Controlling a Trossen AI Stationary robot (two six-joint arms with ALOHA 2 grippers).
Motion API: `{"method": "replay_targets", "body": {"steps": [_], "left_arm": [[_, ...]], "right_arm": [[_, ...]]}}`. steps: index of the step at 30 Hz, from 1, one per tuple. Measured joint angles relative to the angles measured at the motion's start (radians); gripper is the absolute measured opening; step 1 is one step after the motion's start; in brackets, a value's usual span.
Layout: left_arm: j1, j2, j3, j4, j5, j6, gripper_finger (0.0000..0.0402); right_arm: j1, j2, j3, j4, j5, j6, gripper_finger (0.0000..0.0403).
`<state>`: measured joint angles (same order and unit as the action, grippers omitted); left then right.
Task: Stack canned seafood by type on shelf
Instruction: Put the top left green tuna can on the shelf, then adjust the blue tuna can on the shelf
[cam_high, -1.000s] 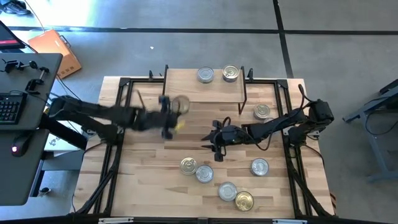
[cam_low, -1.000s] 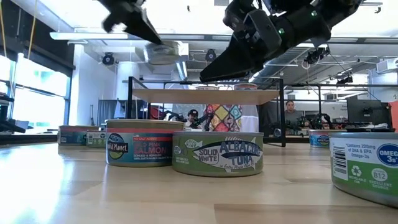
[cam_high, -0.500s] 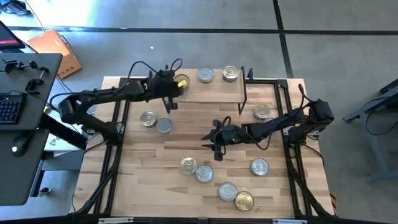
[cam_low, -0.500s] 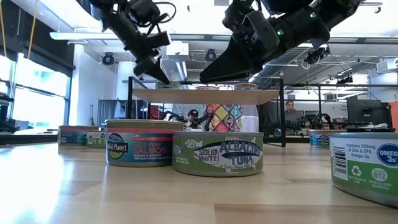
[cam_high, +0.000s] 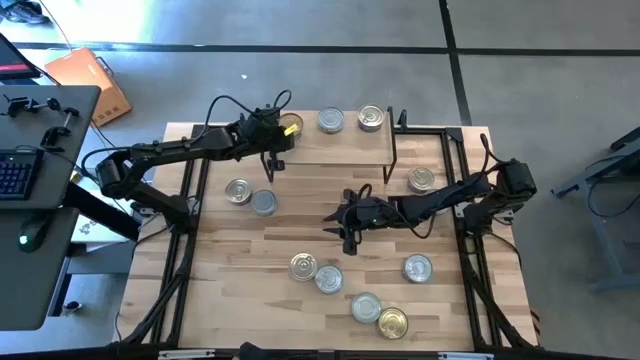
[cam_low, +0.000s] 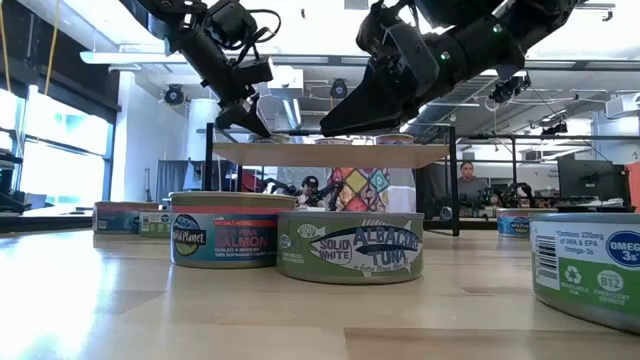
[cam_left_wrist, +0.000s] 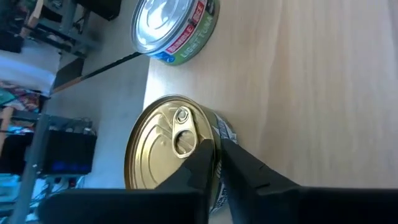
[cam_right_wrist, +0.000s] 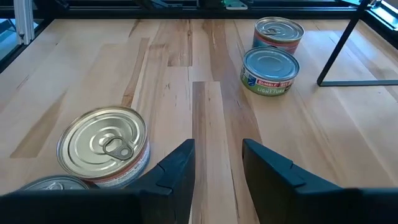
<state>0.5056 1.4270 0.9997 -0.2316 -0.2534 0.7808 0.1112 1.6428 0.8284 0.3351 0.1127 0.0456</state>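
Tins counted: eleven in the high view, three on the shelf (cam_high: 330, 143) and eight on the table (cam_high: 300, 225).
Shelf row: gold-lidded tin (cam_high: 291, 128) at the left end, silver tin (cam_high: 331, 121) in the middle, third tin (cam_high: 371, 118) at the right.
Table tins: two left of centre, one right beside the shelf leg, five near the front edge.
Left gripper (cam_high: 278, 140): over the shelf's left end, fingers nearly together, pinching the gold-lidded tin's rim.
Right gripper (cam_high: 345, 225): mid-table, fingers partly apart, empty.
Readable labels: "Wild Planet … Salmon" (cam_low: 225, 236); "Solid White Albacore Tuna" (cam_low: 349, 246); "Bumble Bee Light Tuna" (cam_right_wrist: 270, 70); "Omega 3s" (cam_low: 590, 262).
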Motion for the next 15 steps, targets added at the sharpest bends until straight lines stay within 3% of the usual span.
{"method": "replay_targets", "body": {"steps": [8, 15], "left_arm": [[0.000, -0.004, 0.000, 0.020, -0.036, 0.017, 0.0113], [-0.007, -0.060, 0.000, 0.034, -0.074, -0.049, 0.0148]], "right_arm": [[0.000, 0.000, 0.000, 0.000, 0.000, 0.010, 0.0124], [-0.001, 0.000, 0.001, -0.001, 0.000, 0.041, 0.0124]]}}
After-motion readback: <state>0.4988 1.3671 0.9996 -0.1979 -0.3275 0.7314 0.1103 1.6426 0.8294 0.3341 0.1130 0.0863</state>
